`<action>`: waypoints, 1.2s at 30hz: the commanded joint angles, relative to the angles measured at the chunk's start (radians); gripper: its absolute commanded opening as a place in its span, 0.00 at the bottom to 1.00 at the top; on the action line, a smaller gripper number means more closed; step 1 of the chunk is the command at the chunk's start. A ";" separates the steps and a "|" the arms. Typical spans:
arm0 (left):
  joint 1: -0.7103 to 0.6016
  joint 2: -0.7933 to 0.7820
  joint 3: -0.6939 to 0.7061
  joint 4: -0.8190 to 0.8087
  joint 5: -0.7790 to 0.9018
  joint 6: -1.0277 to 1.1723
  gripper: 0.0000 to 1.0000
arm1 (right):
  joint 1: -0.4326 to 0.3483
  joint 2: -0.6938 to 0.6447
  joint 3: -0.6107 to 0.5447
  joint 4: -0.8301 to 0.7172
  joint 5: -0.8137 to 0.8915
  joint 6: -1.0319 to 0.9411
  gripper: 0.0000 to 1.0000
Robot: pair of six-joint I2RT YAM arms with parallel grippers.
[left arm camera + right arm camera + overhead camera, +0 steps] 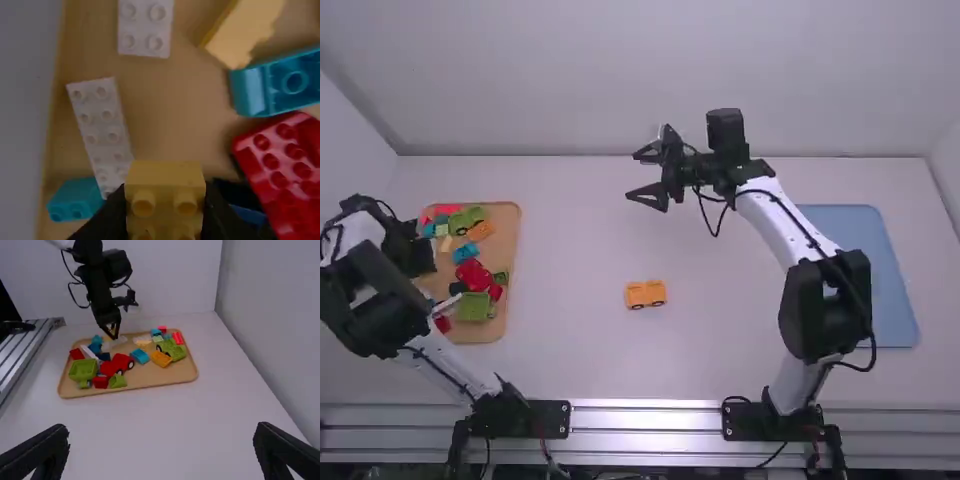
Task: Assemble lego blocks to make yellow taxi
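Observation:
At the tray's left side, my left gripper [418, 256] is over the loose blocks. In the left wrist view the left gripper [165, 215] is shut on a yellow block [165, 174], its studs facing the camera. An orange-yellow wheeled car base [646, 293] stands alone near the table's middle. My right gripper [648, 178] is high over the far middle of the table, away from the car base; in the right wrist view the right gripper [160, 447] is open with nothing between its fingers. A pale yellow block [245, 32] lies in the tray.
The wooden tray [510, 265] at the left holds red [122, 362], green [83, 369], blue [140, 356], white [102, 130] and orange [161, 359] pieces. A blue mat [885, 290] lies at the right, partly under the right arm.

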 commanded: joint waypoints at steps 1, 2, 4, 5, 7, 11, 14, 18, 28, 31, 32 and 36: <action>-0.053 -0.104 -0.031 0.008 0.106 -0.003 0.11 | -0.013 0.008 0.031 0.003 -0.009 0.011 0.99; -0.066 -0.129 -0.051 0.022 0.114 0.005 0.11 | -0.014 0.008 0.031 0.001 -0.009 0.010 0.99; -0.128 -0.207 -0.127 0.076 0.107 0.002 0.12 | -0.022 0.008 0.031 -0.004 -0.009 0.010 0.99; -0.185 -0.254 -0.179 0.113 0.103 0.004 0.13 | -0.025 0.008 0.031 -0.005 -0.009 0.011 0.99; -0.295 -0.311 -0.238 0.142 0.103 0.052 0.10 | -0.025 0.008 0.031 -0.001 -0.009 0.011 0.99; -0.521 -0.340 -0.275 0.125 0.105 0.135 0.09 | -0.025 0.008 0.031 0.008 -0.009 0.010 0.99; -0.766 -0.333 -0.281 0.053 0.097 0.290 0.07 | -0.034 0.008 0.031 0.005 -0.009 0.011 0.99; -0.934 -0.304 -0.286 0.038 -0.014 0.329 0.03 | -0.049 0.008 0.031 -0.002 -0.010 0.011 0.99; -1.125 -0.285 -0.434 0.093 0.009 0.709 0.02 | -0.117 0.008 0.031 -0.004 -0.162 0.010 0.99; -1.118 -0.285 -0.511 0.179 0.035 0.775 0.02 | -0.132 0.008 0.031 -0.005 -0.185 0.010 0.99; -1.119 -0.285 -0.515 0.186 0.034 0.775 0.02 | -0.132 0.008 0.031 -0.005 -0.186 0.011 0.99; -1.117 -0.285 -0.590 0.319 0.034 0.725 0.02 | -0.135 0.008 0.031 -0.005 -0.189 0.011 0.99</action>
